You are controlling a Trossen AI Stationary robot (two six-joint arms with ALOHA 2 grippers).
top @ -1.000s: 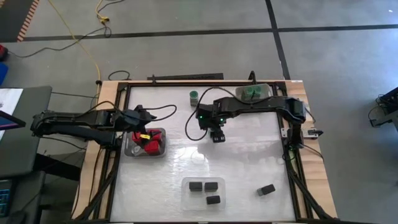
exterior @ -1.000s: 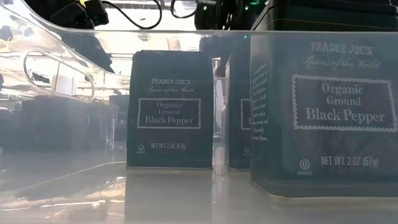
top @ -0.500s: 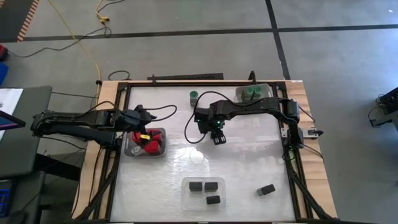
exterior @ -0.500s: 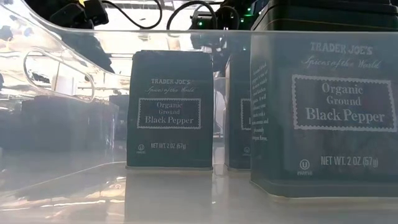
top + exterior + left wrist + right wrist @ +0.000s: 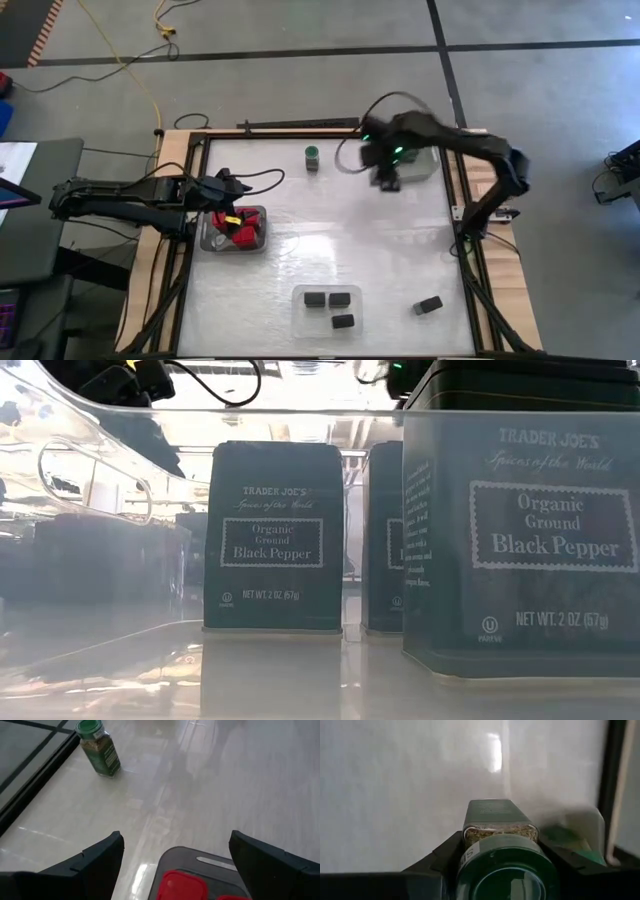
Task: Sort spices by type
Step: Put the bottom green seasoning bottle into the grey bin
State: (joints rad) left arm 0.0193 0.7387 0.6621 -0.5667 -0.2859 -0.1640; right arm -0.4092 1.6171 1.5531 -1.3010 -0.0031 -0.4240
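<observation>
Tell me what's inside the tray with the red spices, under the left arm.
The tray holds red blocky spice containers; the exact count cannot be told. The open left end effector hangs over its far edge and hides part of the inside, so anything under it cannot be seen.

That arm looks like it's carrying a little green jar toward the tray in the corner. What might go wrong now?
The right hand grips the green-lidded jar near its lid only, so the jar might tilt or slip. The corner tray already holds green jars, so the new one could knock them. The lone jar is not yet sorted.
</observation>
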